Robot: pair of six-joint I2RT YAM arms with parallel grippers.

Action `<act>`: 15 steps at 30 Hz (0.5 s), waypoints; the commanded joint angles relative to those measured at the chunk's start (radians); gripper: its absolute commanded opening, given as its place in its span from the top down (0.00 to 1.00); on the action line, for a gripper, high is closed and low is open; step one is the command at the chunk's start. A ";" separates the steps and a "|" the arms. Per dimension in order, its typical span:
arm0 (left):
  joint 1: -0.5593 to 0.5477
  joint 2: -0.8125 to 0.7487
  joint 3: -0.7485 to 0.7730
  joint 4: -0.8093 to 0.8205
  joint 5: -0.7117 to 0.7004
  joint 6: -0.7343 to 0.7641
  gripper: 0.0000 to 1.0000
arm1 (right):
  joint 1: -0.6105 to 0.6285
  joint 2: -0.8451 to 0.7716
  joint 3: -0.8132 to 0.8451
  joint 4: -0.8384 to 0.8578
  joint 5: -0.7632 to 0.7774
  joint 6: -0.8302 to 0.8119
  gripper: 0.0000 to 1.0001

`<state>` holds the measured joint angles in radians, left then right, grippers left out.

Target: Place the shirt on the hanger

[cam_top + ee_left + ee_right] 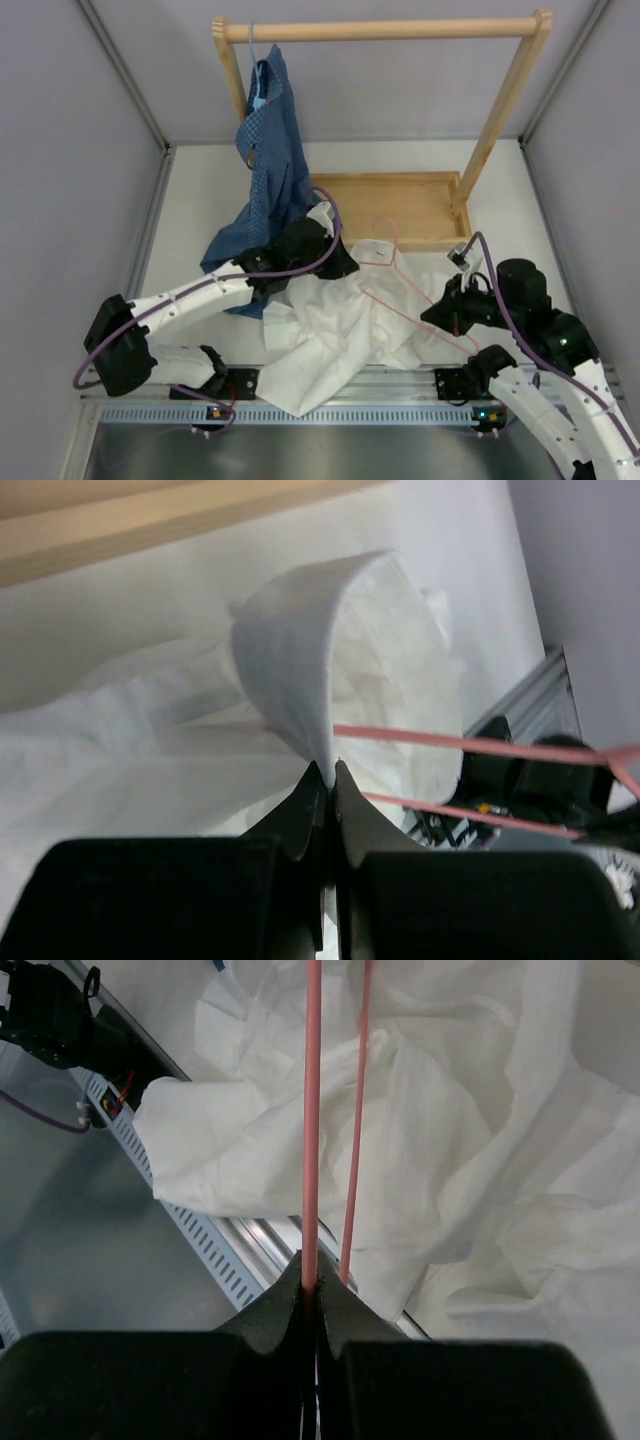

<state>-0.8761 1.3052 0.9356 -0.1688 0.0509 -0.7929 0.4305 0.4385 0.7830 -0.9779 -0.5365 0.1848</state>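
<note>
Grey panel walls (60, 120) on 3 sides, boxing in a white tabletop (200, 190). At the back there's a light wood garment rack (390, 29) w/ a shallow wood tray base (400, 205). A blue checked shirt (270, 150) hangs off its left end. Slotted metal rail (330, 412) runs along the near edge, then prob a brushed steel sheet (330, 452), hard to tell tbh. Lighting's soft and even.

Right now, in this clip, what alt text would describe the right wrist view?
The right gripper is shut on one pink wire of the hanger, whose two wires run straight up the frame. Beyond, the white shirt lies crumpled, its edge draping over the slotted metal rail.
</note>
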 commanded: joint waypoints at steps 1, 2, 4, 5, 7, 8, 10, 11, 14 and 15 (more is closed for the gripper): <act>-0.107 -0.096 0.084 0.020 0.066 0.142 1.00 | 0.013 -0.003 0.022 0.203 -0.099 0.004 1.00; -0.132 -0.110 0.097 -0.044 0.046 0.164 1.00 | 0.013 -0.015 0.027 0.221 -0.111 0.005 1.00; -0.190 -0.150 0.115 -0.090 0.033 0.216 1.00 | 0.014 -0.043 0.022 0.272 -0.131 0.033 1.00; -0.208 -0.159 0.121 -0.134 0.036 0.231 1.00 | 0.014 -0.073 0.006 0.336 -0.147 0.047 1.00; -0.256 -0.181 0.141 -0.188 0.001 0.260 1.00 | 0.014 -0.107 -0.017 0.399 -0.157 0.088 1.00; -0.271 -0.182 0.152 -0.214 -0.038 0.271 1.00 | 0.014 -0.133 -0.031 0.451 -0.164 0.094 1.00; -0.303 -0.181 0.195 -0.306 -0.098 0.299 1.00 | 0.013 -0.152 -0.068 0.490 -0.195 0.113 1.00; -0.316 -0.176 0.213 -0.336 -0.120 0.310 1.00 | 0.013 -0.156 -0.095 0.510 -0.213 0.122 1.00; -0.354 -0.155 0.302 -0.432 -0.207 0.339 1.00 | 0.013 -0.136 -0.145 0.619 -0.302 0.183 1.00; -0.363 -0.144 0.327 -0.451 -0.227 0.353 1.00 | 0.014 -0.124 -0.160 0.636 -0.306 0.194 1.00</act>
<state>-1.2083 1.1389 1.1751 -0.4915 -0.0879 -0.5037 0.4358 0.2920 0.6514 -0.5755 -0.7532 0.3153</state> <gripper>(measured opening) 0.024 0.006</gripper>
